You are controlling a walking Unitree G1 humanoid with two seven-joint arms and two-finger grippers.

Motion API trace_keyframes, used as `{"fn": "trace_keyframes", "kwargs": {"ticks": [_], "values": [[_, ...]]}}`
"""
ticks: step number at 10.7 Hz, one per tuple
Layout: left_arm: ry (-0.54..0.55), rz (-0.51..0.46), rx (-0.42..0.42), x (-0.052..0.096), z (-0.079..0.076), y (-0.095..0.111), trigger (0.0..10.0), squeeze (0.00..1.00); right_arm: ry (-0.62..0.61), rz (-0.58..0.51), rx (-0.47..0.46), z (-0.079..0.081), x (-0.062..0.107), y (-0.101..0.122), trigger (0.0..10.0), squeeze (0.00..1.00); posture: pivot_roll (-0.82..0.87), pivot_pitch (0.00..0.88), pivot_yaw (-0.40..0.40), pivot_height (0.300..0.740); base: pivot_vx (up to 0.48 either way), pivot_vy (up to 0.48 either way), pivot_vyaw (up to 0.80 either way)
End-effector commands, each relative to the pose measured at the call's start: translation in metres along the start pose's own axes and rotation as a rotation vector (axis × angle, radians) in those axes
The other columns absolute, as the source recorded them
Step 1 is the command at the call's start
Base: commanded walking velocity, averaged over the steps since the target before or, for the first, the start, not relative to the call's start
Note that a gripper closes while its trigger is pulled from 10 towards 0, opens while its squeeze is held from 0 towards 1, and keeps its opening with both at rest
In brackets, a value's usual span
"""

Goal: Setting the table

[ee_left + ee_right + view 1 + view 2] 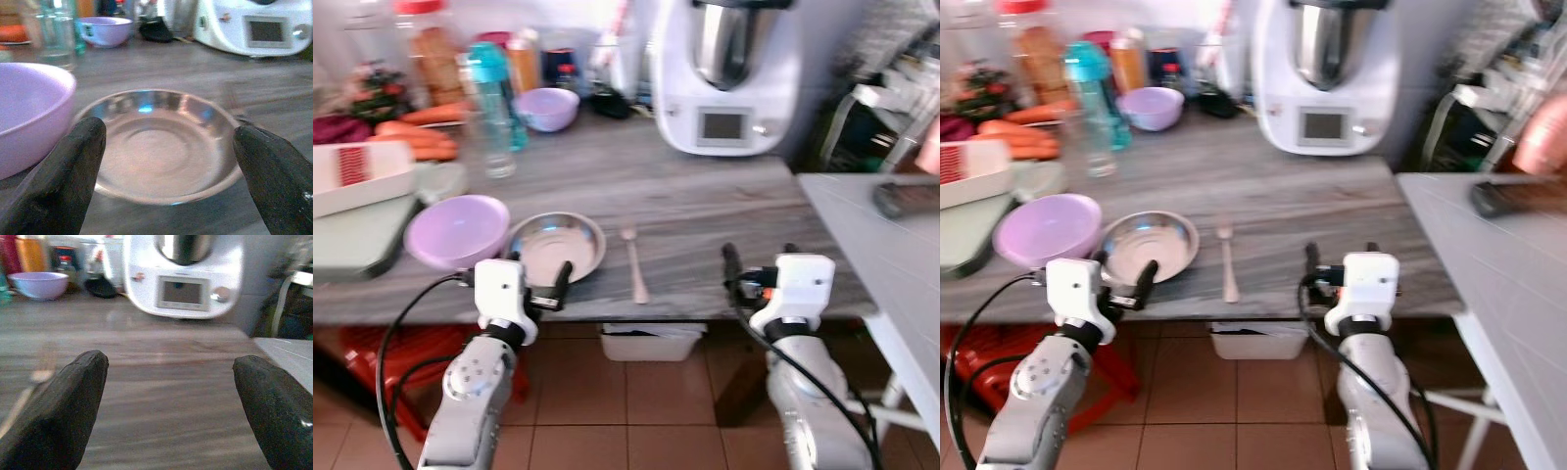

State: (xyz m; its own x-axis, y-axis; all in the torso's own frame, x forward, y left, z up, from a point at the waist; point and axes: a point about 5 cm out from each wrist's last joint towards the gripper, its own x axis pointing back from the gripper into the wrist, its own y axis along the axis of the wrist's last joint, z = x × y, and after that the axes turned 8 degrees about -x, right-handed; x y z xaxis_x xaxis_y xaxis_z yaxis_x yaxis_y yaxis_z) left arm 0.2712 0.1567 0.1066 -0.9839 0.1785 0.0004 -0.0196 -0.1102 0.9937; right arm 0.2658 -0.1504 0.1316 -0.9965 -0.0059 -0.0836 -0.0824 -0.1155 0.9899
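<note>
A shallow steel plate [556, 245] lies near the front edge of the grey wooden counter [705, 201]. Beside it on the left sits a lilac bowl [458, 229]; a fork [634, 264] lies to its right. My left gripper [540, 276] is open at the plate's near rim, and in the left wrist view the plate [161, 144] lies between its fingers [68, 171]. My right gripper [759, 262] is open over the counter's front edge, right of the fork, with nothing between its fingers [63, 401].
A white kitchen machine [724, 73] stands at the back. A second lilac bowl [546, 108], a teal-capped bottle [494, 108], jars and carrots [416, 137] crowd the back left. A white table [891, 245] adjoins on the right. A white bin [651, 341] sits under the counter.
</note>
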Motion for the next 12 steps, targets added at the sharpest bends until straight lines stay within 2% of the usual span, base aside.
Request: {"fn": "trace_keyframes", "kwargs": {"ticks": [1,3,12], "values": [[0.006,0.005,-0.013,-0.006,0.000,0.002,10.0,0.00,-0.006,-0.019,-0.002,-0.002,-0.001,0.005,10.0,0.00,0.03,0.000,0.001,0.740,0.000,0.000,0.00],[0.007,-0.001,-0.017,-0.010,-0.001,0.004,10.0,0.00,-0.007,-0.031,-0.006,-0.002,-0.005,0.006,10.0,0.00,0.04,0.000,0.002,0.740,0.000,0.000,0.00],[0.007,-0.011,-0.024,-0.017,-0.003,0.007,10.0,0.00,-0.005,-0.035,-0.026,0.001,-0.012,0.002,10.0,0.00,0.05,0.000,0.007,0.740,-0.292,0.000,0.00]]}}
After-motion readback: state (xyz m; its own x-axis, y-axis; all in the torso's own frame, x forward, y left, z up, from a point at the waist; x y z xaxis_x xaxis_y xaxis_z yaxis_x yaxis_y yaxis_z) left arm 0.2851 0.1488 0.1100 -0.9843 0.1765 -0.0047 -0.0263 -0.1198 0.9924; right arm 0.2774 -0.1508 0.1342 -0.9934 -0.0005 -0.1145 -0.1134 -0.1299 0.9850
